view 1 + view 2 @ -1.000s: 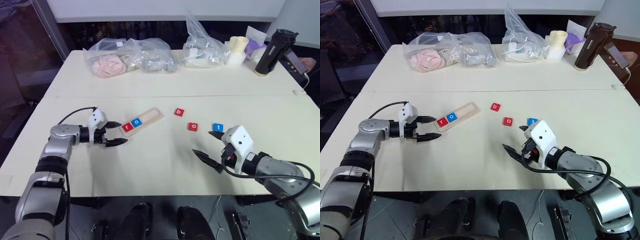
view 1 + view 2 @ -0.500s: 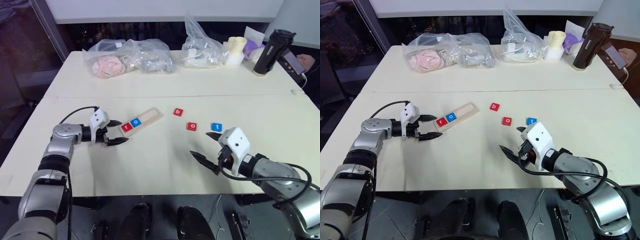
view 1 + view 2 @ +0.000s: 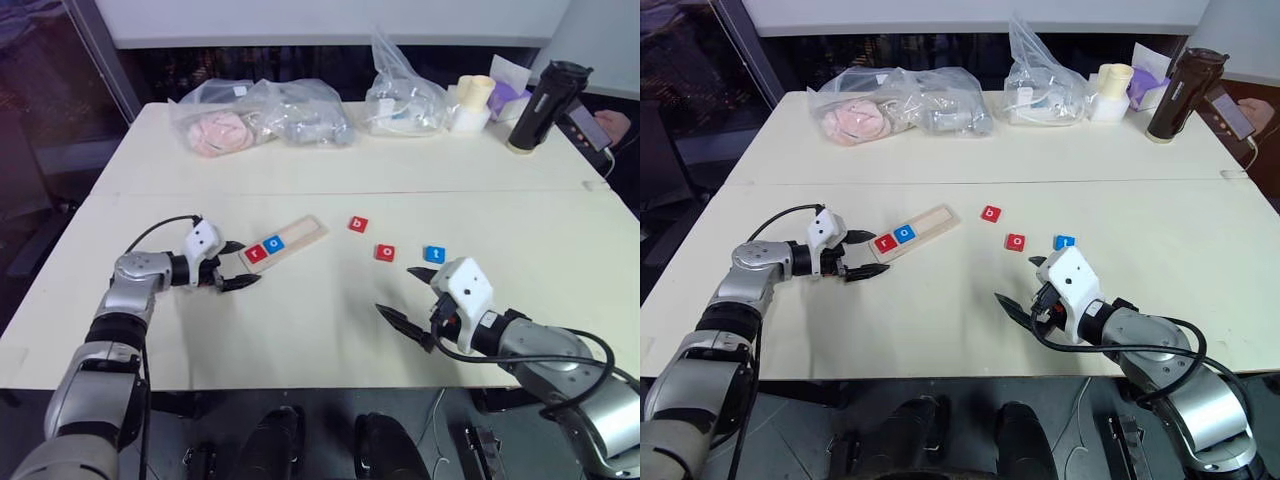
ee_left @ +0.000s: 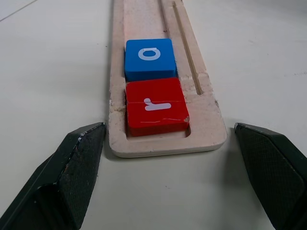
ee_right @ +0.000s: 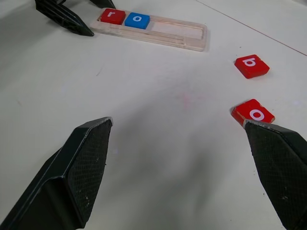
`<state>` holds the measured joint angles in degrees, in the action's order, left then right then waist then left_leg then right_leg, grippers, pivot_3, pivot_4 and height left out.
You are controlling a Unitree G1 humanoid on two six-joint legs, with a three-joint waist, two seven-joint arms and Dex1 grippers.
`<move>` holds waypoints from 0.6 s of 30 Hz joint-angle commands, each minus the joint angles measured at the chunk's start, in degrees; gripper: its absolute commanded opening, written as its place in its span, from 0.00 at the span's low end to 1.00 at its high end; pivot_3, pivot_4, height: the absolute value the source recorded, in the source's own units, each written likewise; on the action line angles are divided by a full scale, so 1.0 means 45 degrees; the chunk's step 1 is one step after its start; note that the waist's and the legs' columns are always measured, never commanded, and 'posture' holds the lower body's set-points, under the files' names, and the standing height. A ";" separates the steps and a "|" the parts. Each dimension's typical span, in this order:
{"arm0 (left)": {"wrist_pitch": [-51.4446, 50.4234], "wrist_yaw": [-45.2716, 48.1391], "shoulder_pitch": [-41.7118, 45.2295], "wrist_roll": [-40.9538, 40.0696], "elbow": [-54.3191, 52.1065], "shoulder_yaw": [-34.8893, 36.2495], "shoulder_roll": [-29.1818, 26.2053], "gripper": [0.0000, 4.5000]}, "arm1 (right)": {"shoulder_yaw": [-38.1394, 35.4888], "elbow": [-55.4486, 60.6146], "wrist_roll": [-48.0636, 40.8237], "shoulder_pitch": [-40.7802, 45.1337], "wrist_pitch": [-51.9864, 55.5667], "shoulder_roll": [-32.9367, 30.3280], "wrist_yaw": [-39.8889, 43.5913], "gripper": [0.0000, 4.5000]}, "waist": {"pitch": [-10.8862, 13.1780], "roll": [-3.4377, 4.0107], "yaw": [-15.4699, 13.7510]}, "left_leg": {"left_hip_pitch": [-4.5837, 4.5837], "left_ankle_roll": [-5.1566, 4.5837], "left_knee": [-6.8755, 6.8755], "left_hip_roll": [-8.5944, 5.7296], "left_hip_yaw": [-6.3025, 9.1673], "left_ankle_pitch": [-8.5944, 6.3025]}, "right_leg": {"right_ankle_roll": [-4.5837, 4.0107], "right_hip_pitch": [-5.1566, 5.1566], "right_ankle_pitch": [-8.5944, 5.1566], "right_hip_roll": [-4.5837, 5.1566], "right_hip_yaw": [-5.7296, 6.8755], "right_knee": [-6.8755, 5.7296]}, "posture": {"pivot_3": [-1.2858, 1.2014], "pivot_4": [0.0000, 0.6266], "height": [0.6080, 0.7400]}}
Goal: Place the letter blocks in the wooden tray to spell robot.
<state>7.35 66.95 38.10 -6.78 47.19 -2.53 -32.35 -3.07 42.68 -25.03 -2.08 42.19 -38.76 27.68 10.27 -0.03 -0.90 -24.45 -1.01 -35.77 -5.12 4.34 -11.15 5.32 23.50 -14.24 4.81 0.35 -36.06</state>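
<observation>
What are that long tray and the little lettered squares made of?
The tray looks like pale unfinished wood: matte, with faint grain and a chipped edge. The red r block and blue o block seem painted wood or plastic: smooth, slightly glossy, scuffed.

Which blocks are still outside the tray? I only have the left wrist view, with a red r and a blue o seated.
Observer: Three lie loose on the table: red b, red o, blue t.
Operator: Is the right gripper holding one?
Observer: No. The right gripper is open and empty, beside the loose blocks.
Operator: How much of the wooden tray is free?
Observer: The wooden tray has its whole stretch past the blue o bare.
</observation>
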 commanded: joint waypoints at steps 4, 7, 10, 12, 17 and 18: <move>0.0156 -0.0590 0.0070 0.0420 0.0395 -0.0206 0.0415 1.00 | 0.0014 0.0289 0.0077 0.0257 -0.0166 0.0067 -0.0009 1.00 | -0.0004 0.0001 -0.0033 | 0.0001 0.0001 -0.0033 0.0000 0.0003 -0.0002 | -0.0022 -0.0017 -0.0013 0.0001 0.0002 -0.0001 | 0.52 0.24 0.98; 0.0208 -0.0834 0.0244 0.0540 0.0610 -0.0259 0.0570 1.00 | 0.0021 0.0273 0.0100 0.0305 -0.0168 0.0065 -0.0018 1.00 | -0.0006 0.0000 -0.0068 | 0.0001 0.0013 -0.0056 -0.0001 0.0005 -0.0010 | -0.0018 -0.0028 -0.0010 0.0001 0.0005 -0.0002 | 0.52 0.24 0.98; 0.0245 -0.0953 0.0337 0.0620 0.0796 -0.0260 0.0643 1.00 | 0.0014 0.0274 0.0120 0.0328 -0.0159 0.0067 -0.0037 1.00 | -0.0009 0.0001 -0.0166 | 0.0003 0.0019 -0.0064 -0.0001 0.0005 -0.0014 | -0.0016 -0.0032 -0.0007 0.0001 0.0005 -0.0003 | 0.52 0.24 0.98; 0.0295 -0.0983 0.0349 0.0665 0.0941 -0.0266 0.0671 1.00 | 0.0020 0.0291 0.0128 0.0326 -0.0151 0.0089 -0.0062 1.00 | -0.0009 0.0001 -0.0274 | 0.0005 0.0020 -0.0066 0.0000 0.0005 -0.0015 | -0.0016 -0.0031 -0.0007 0.0001 0.0005 -0.0006 | 0.52 0.24 0.98; 0.0275 -0.1073 0.0441 0.0784 0.1198 -0.0332 0.0797 1.00 | 0.0095 0.0300 0.0208 0.0298 -0.0174 0.0151 -0.0126 1.00 | -0.0013 0.0000 -0.0313 | 0.0008 0.0026 -0.0066 0.0000 0.0005 -0.0019 | -0.0017 -0.0034 -0.0007 0.0001 0.0005 -0.0006 | 0.52 0.24 0.98; 0.0273 -0.1088 0.0462 0.0803 0.1213 -0.0336 0.0817 1.00 | 0.0103 0.0318 0.0214 0.0294 -0.0166 0.0159 -0.0130 1.00 | -0.0014 0.0001 -0.0316 | 0.0008 0.0027 -0.0066 0.0000 0.0005 -0.0019 | -0.0017 -0.0035 -0.0006 0.0001 0.0005 -0.0007 | 0.52 0.24 0.98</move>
<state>9.00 63.79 40.48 -5.62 50.99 -2.69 -28.94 -2.35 42.66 -24.18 -1.22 42.18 -38.53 27.33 10.21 -0.03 -2.32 -24.41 -0.89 -36.07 -5.12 4.37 -11.23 5.24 23.34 -14.27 4.81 0.37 -36.09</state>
